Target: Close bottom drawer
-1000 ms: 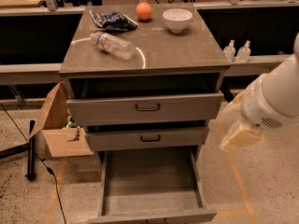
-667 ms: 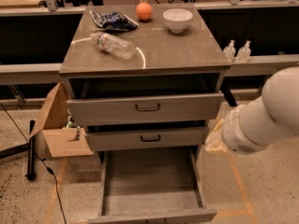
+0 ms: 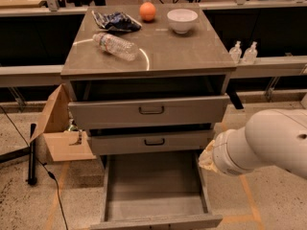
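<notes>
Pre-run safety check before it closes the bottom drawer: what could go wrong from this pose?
1. The tool sits beside the right wall of the bottom drawer, not at its front panel; pushing from here could catch the wall or skew the tray.
2. The middle drawer juts out just above; the arm might knock it.
3. A jolt could roll the water bottle lying on the cabinet top.

The bottom drawer [image 3: 153, 190] stands open; the claw [image 3: 207, 158], seemingly, beside its right wall.
</notes>
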Motion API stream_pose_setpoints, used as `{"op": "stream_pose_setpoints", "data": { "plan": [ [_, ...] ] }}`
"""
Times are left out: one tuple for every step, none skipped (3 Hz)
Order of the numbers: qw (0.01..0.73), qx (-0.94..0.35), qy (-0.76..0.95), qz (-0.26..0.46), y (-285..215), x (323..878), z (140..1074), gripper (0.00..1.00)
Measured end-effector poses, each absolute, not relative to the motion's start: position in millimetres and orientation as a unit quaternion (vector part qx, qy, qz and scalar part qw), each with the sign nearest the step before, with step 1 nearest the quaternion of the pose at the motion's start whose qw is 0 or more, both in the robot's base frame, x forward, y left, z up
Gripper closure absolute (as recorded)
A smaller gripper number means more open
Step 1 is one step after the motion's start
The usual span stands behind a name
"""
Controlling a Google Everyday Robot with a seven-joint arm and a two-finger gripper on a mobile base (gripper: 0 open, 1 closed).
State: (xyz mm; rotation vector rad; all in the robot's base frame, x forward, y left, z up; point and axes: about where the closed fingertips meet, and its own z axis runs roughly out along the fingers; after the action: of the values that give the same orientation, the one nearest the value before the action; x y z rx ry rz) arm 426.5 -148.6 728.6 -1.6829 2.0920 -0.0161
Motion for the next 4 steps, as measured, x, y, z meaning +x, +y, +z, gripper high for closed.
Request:
{"op": "stream_pose_setpoints", "data": {
  "plan": [
    [0.224, -0.611, 0.759, -0.005, -148.2, 426.1, 728.6, 1.0],
    [0.22, -0.595, 0.773, -0.021, -153.1, 431.9, 717.4, 1.0],
    [0.203, -0.588, 0.781, -0.046, -159.5, 443.9, 657.9, 1.0],
    [0.197, -0.58, 0.788, -0.06, -172.8, 457.3, 600.4, 1.0]
  ]
}}
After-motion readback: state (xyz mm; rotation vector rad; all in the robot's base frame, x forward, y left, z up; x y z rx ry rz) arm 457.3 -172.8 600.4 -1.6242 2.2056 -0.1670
